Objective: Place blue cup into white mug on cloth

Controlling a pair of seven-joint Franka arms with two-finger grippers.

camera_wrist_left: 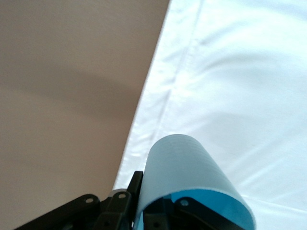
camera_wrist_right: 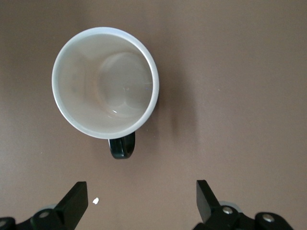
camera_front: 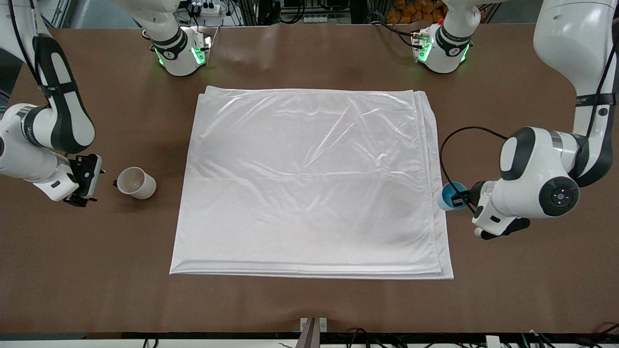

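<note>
The blue cup (camera_front: 450,195) is in my left gripper (camera_front: 460,199) at the cloth's edge toward the left arm's end of the table. In the left wrist view the gripper (camera_wrist_left: 154,203) is shut on the cup (camera_wrist_left: 182,163), one finger outside its wall and one inside. The white mug (camera_front: 137,182) stands upright on the bare table off the cloth (camera_front: 309,183), toward the right arm's end. My right gripper (camera_front: 85,186) is open and empty beside it. In the right wrist view the mug (camera_wrist_right: 105,81) points its black handle toward that gripper (camera_wrist_right: 141,199).
The brown table (camera_front: 309,304) surrounds the cloth, which also shows in the left wrist view (camera_wrist_left: 240,72). Both arm bases stand along the table's edge farthest from the front camera. A black cable loops above the left wrist.
</note>
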